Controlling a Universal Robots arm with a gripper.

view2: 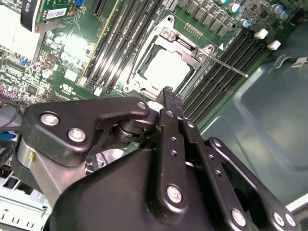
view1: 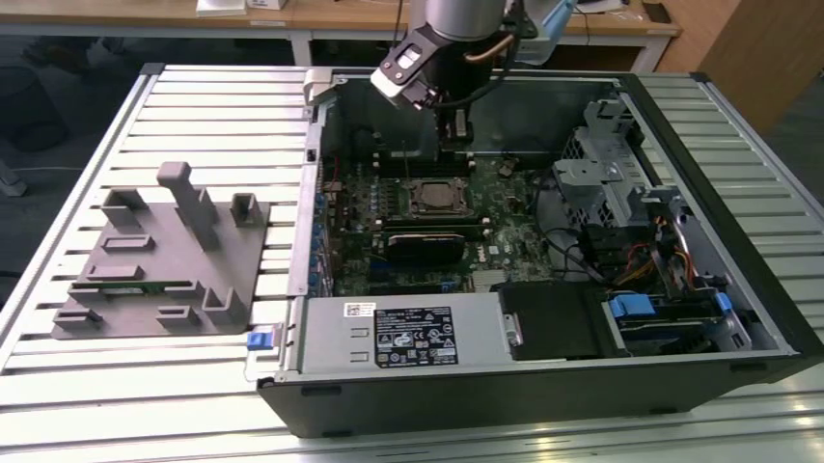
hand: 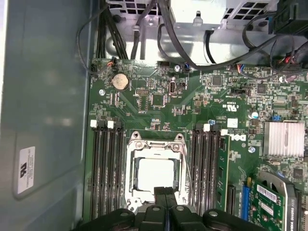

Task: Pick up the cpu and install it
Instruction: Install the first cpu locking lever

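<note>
Slatted metal bench point(view1: 193, 386) carried the open computer case point(view1: 721, 318) beside a grey tray point(view1: 154, 280). Cpu point(hand: 155, 172) lay seated in the socket frame point(hand: 130, 159) on the motherboard point(hand: 159, 103), silvery top showing in both wrist views — placement looked done, though the thin retention lever point(view2: 231, 67) stood loose, so locking seemingly remained. Gripper point(hand: 166, 195) hung just above the socket's edge, fingers point(view2: 169, 103) pressed together, holding nothing, apart from the chip.
</note>
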